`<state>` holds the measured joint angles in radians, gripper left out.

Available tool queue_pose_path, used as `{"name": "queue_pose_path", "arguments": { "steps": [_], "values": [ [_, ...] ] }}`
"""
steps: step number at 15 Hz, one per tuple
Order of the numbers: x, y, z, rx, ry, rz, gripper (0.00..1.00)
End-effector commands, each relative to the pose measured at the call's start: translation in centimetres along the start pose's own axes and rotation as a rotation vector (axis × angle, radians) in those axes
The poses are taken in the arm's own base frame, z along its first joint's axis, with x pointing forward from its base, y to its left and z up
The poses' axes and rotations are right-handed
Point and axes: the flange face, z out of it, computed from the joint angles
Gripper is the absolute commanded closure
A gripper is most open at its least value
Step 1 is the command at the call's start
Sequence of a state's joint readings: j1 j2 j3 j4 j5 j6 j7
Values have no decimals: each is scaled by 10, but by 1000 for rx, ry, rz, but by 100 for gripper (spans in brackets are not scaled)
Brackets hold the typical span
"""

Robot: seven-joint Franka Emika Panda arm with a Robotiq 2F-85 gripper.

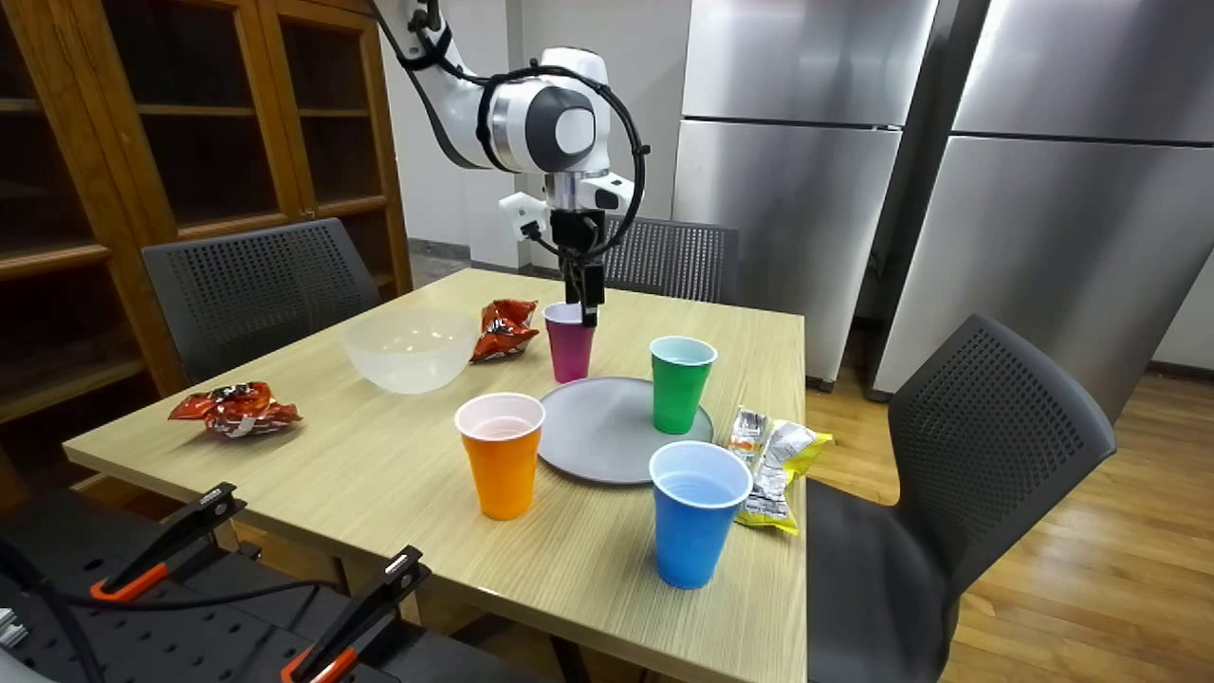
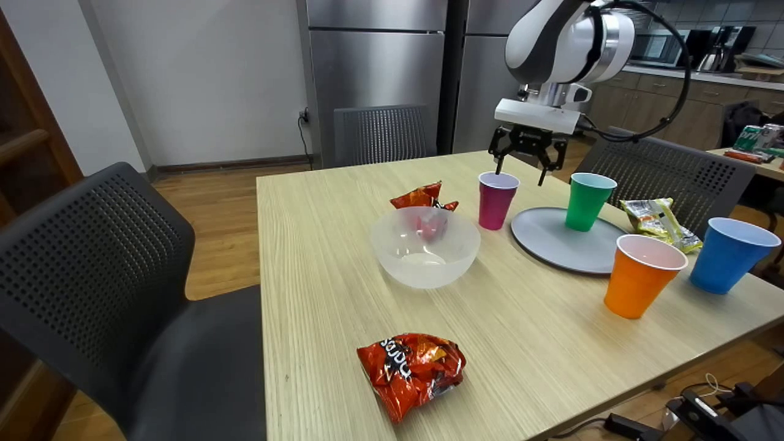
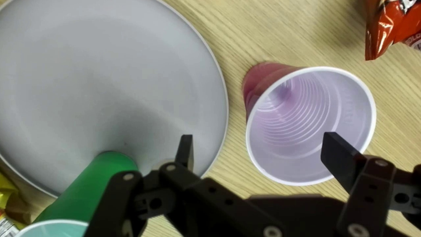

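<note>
Steel refrigerators (image 1: pixel 787 209) rise well beyond the round grey plate (image 1: pixel 593 427), which lies flat on the pale wood-grain surface (image 2: pixel 324 294). The white arm (image 1: pixel 545 119) bends down above the plate's far side in an exterior view. Dark chairs (image 1: pixel 996 417) with perforated backs stand well apart from the plate. The frosted bowl (image 1: pixel 408 365) sits left of the plate in both exterior views, mouth up.

The black hand (image 2: pixel 520 177) points downward, higher than the plate, with its jaws spread wide apart. In the wrist view one finger shows against the plate and the other crosses the rim of the purple cup (image 2: pixel 497 205); whether it touches, I cannot tell.

That cup stands just beside the plate, a strip of surface between them. It is upright: long axis vertical, narrow base down, white-rimmed mouth facing up. The green cup (image 1: pixel 675 394) stands upright on the plate near its edge. In an exterior view the upright orange cup (image 1: pixel 503 470) is in front of the plate to the left, the upright blue cup (image 1: pixel 697 531) to the right.

A yellow-and-silver packet (image 1: pixel 780 470) lies just beside the plate; two red packets (image 2: pixel 413 376) lie left of it.
</note>
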<state>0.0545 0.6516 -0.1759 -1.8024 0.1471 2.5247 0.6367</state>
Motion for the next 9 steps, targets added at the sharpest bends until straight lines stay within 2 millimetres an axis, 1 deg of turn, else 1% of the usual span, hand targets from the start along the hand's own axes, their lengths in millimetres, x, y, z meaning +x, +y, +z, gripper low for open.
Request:
{"name": "queue_pose_path", "arguments": {
  "steps": [1,5,6,7,8,9],
  "values": [
    [10,-6,10,-34,-26,29,0],
    [12,-7,23,-57,-49,29,0],
    [12,-8,25,-58,-51,28,25],
    [12,-8,26,-57,-55,29,26],
    [12,-9,27,-57,-56,25,32],
    [13,-9,27,-59,-53,24,42]
  ]
}}
